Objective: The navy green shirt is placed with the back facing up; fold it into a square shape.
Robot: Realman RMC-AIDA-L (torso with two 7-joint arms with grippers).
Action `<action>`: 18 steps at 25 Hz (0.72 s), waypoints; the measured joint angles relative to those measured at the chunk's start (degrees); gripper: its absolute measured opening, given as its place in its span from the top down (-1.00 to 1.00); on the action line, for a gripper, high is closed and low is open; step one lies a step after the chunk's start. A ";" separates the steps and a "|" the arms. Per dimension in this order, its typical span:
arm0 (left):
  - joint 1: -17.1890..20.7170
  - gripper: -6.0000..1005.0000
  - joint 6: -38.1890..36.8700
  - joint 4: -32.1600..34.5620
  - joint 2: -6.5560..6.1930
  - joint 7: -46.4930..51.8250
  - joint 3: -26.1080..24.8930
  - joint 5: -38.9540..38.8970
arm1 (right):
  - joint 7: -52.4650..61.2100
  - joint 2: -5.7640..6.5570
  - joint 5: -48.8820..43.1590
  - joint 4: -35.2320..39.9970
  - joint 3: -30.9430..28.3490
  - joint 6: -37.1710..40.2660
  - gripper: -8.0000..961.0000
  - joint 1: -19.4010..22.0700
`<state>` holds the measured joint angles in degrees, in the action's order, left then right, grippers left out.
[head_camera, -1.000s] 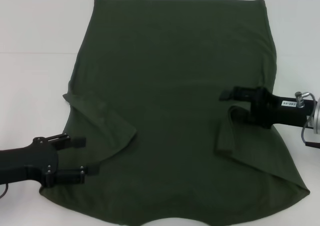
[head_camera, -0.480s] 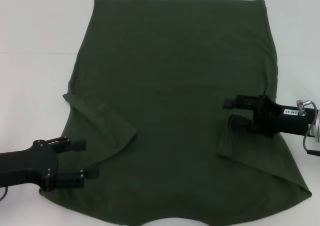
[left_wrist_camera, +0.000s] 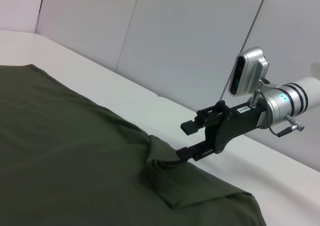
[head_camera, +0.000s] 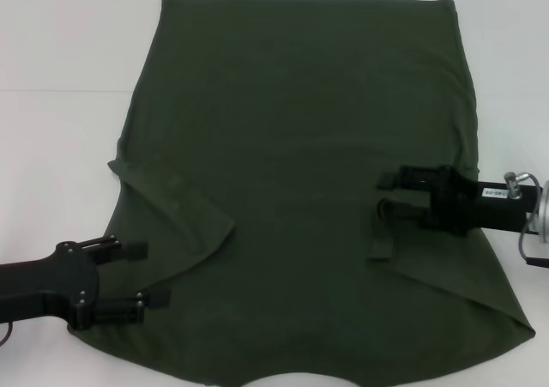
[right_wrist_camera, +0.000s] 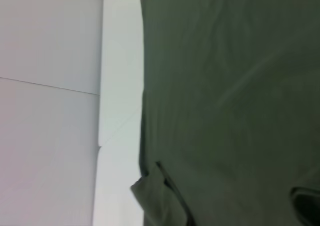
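The large dark olive-green cotton T-shirt (head_camera: pixel 300 172) lies spread on the white counter (head_camera: pixel 60 147); the left tool (head_camera: pixel 141 275) sits at its near left edge, and the right tool (head_camera: pixel 388 192) is over its right sleeve.

The navy green shirt (head_camera: pixel 300 172) covers most of the white desk (head_camera: pixel 60 147), leaving bare strips along its left and right edges and beyond its far hem. Its upper and middle back lies flat and free. Lower down, the left gripper (head_camera: pixel 141 275), fingers spread, blocks the near-left edge, while the right gripper (head_camera: pixel 388 194) sits at the folded-in right sleeve, seemingly parted.
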<state>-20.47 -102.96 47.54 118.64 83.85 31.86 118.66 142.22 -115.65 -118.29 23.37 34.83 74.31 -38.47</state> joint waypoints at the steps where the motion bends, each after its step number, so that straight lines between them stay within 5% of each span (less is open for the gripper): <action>1: 0.03 -0.80 -0.02 -0.03 0.00 0.00 -0.02 0.00 | -0.02 0.22 -0.27 0.03 0.01 -0.10 -0.44 0.24; 9: 0.08 -0.80 -0.05 -0.02 0.00 0.00 -0.07 0.00 | -0.03 2.77 -3.65 0.15 0.10 0.80 -0.45 2.49; 18: 0.02 -0.80 -0.06 0.06 0.00 0.39 -0.13 -0.44 | -1.21 0.85 -5.24 0.16 3.21 -0.51 -0.45 1.17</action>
<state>-20.45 -103.01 47.60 118.65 84.23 31.73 118.21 141.01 -114.80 -123.53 23.52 38.04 73.80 -37.30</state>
